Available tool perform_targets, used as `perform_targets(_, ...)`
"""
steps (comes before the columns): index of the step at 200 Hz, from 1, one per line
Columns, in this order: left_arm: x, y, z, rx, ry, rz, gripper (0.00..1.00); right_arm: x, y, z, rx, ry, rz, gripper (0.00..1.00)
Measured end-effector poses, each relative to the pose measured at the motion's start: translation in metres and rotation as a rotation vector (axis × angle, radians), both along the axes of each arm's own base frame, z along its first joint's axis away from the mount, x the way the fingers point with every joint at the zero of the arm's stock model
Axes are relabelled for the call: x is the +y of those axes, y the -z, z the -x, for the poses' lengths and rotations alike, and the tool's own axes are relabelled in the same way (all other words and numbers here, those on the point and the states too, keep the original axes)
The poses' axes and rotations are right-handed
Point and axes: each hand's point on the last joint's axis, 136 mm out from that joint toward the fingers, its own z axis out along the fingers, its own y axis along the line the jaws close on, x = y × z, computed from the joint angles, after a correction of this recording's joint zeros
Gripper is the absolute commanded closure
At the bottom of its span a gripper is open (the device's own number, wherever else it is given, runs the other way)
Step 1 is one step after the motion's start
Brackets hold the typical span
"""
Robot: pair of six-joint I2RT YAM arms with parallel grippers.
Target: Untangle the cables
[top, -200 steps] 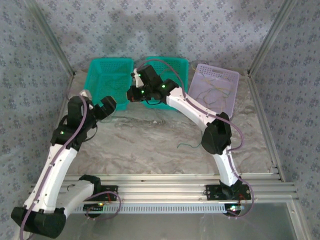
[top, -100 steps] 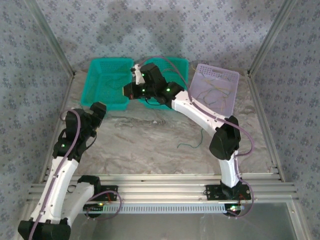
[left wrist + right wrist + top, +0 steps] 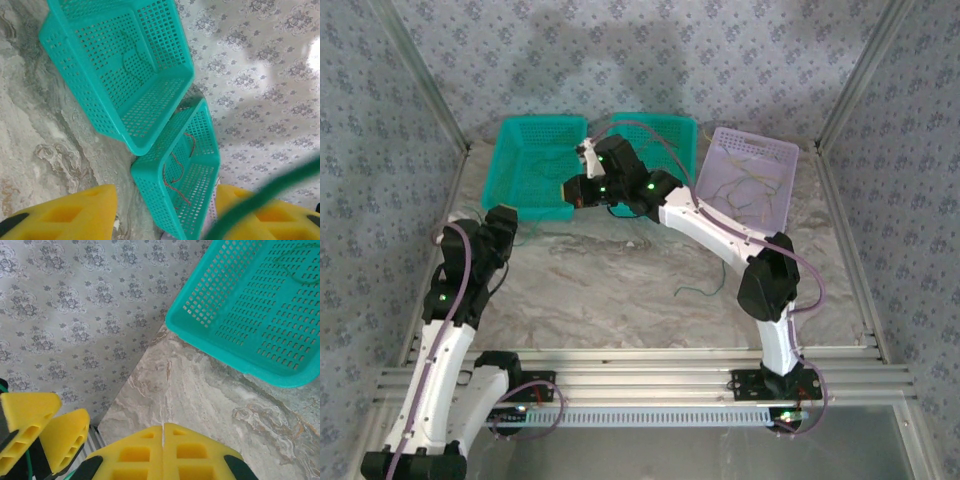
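Pads (image 3: 135, 455) of right hand (image 3: 163, 432) together on green cable; left hand's (image 3: 165, 196) apart, blurred green cable (image 3: 260, 192) across one

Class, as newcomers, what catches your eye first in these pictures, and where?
Two teal baskets sit side by side at the table's far edge, a lilac basket of tangled cables to their right. One green cable lies loose on the marble, near the right arm.

Parted yellow pincer (image 3: 165, 200) below two teal baskets (image 3: 90, 100), thin cables (image 3: 175, 164) inside
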Motion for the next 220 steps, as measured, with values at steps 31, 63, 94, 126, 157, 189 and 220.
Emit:
perform_targets(31,-0.003,0.009,0.000,0.019,0.011,0.015,0.61,0.000,-0.001,-0.001,0.001,0.005,-0.007,1.00)
perform_targets(63,-0.003,0.009,0.001,0.017,0.014,0.024,0.71,-0.004,-0.001,-0.007,0.009,0.019,-0.012,1.00)
perform_targets(94,-0.006,0.008,0.001,0.016,0.028,0.038,0.82,-0.006,0.001,-0.011,0.012,0.027,-0.012,1.00)
perform_targets(126,-0.009,0.005,0.001,0.005,0.037,0.062,1.00,-0.003,0.012,-0.014,0.026,0.026,0.003,1.00)
perform_targets(157,-0.009,0.002,0.002,-0.005,0.036,0.070,1.00,0.000,0.027,-0.014,0.052,0.018,0.026,0.98)
perform_targets(189,-0.009,0.002,0.002,-0.005,0.040,0.067,1.00,-0.003,0.028,-0.016,0.043,0.016,0.031,0.64)
perform_targets(220,-0.008,0.002,0.001,0.000,0.045,0.047,1.00,-0.020,0.027,-0.030,0.014,0.061,0.057,0.45)
